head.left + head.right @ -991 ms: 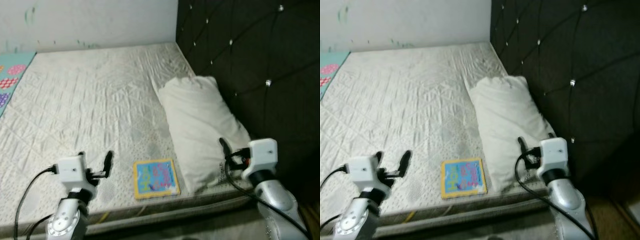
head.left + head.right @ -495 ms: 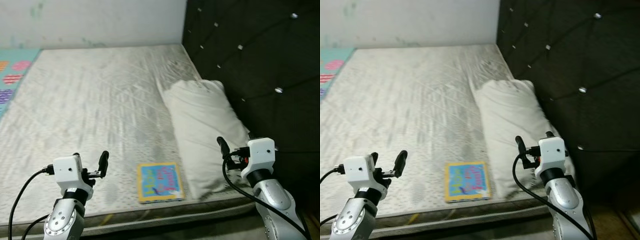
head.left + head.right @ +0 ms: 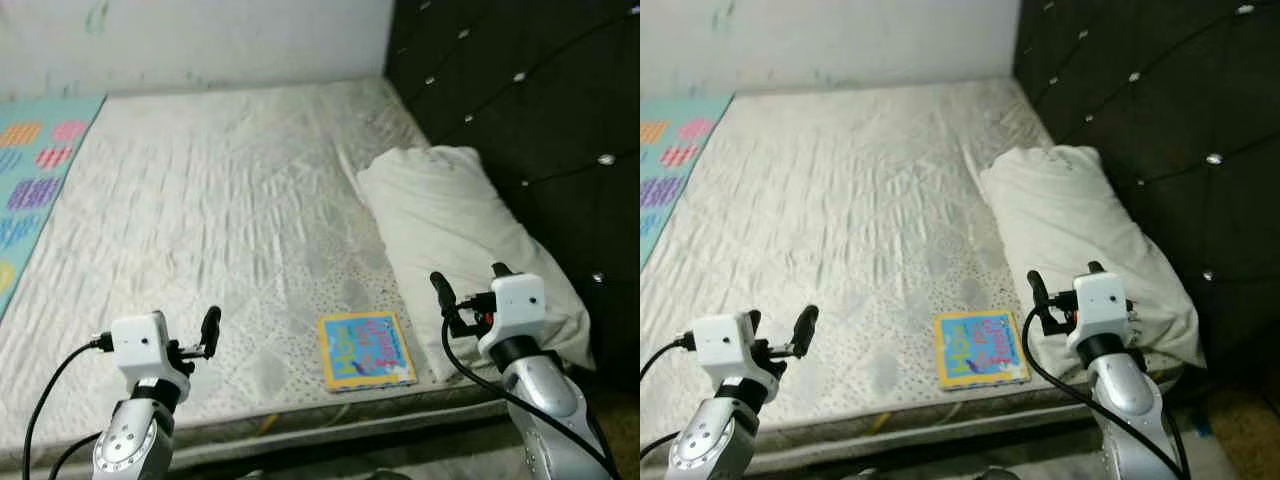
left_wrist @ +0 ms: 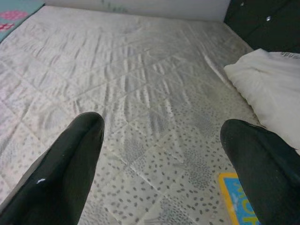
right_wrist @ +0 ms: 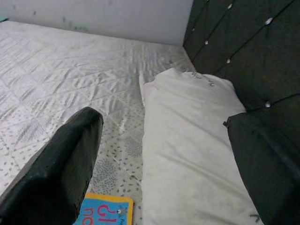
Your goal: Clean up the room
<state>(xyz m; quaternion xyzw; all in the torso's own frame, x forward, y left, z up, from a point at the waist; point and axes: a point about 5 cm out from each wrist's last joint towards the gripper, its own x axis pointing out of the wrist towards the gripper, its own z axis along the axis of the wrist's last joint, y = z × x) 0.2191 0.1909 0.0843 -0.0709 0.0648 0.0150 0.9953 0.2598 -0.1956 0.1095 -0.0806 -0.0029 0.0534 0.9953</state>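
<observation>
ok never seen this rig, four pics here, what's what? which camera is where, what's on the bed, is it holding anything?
It is a humanoid robot with two silver arms, standing at the edge of a bed. The two wide pictures come from a stereo camera on its head, looking down. The other two come from cameras on each wrist, looking out between that arm's two black fingers.

The left gripper and right gripper both hover near the bed's edge with jaws open, holding nothing.

On the quilted white mattress lies a thin square picture book with a yellow border and blue cover, close to the near edge. Beside it a white pillow rests against the black tufted headboard. A pastel patterned play mat lies along the mattress's left side.
</observation>
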